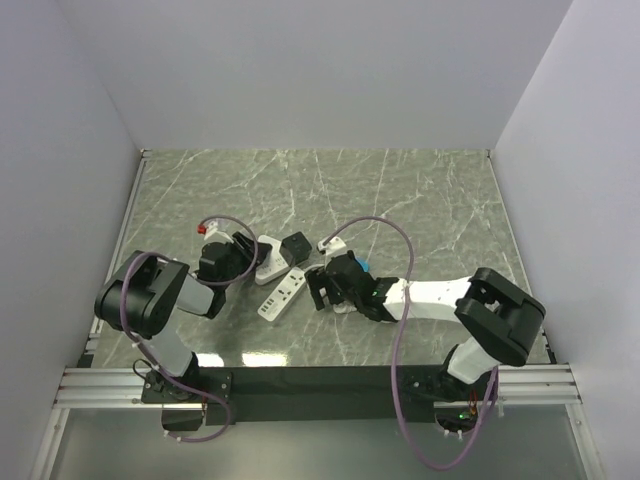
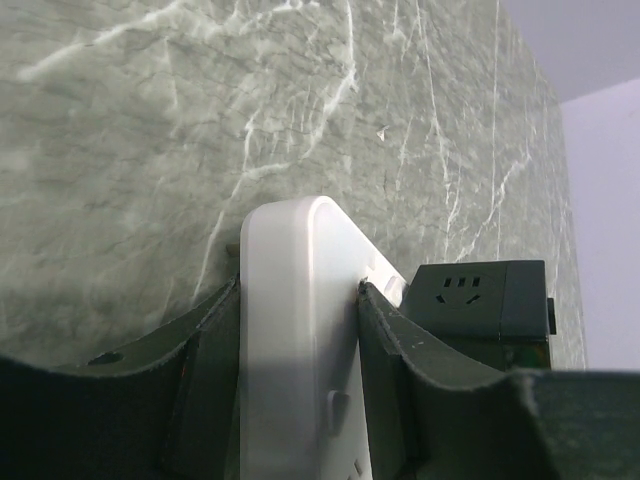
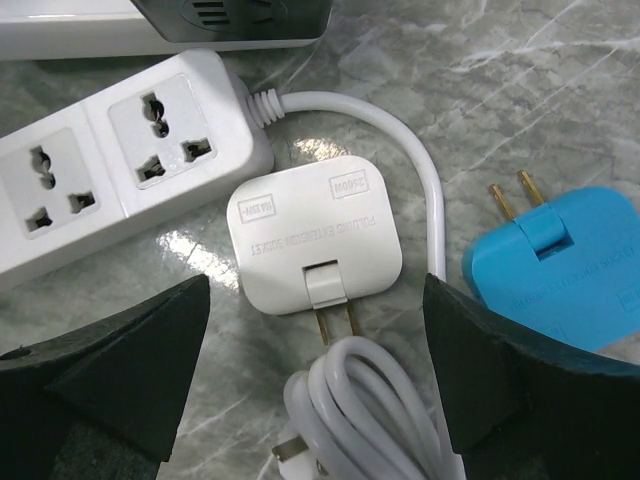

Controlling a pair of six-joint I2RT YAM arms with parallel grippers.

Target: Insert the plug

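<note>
Soft, even light on the marble table (image 1: 400, 200), shadows faint. In the left wrist view the white power strip (image 2: 292, 330) is blurred and overbright; behind it the table sharpens. Right wrist view crisp, table glossy

A grey-green marbled worktop (image 1: 400, 190) with white veins fills the scene, enclosed by plain pale walls on the left (image 1: 60, 150), far (image 1: 310, 70) and right (image 1: 580, 150). An aluminium rail (image 1: 100, 385) runs along its near edge. Light is soft and even, leaving faint gloss on the stone.
</note>
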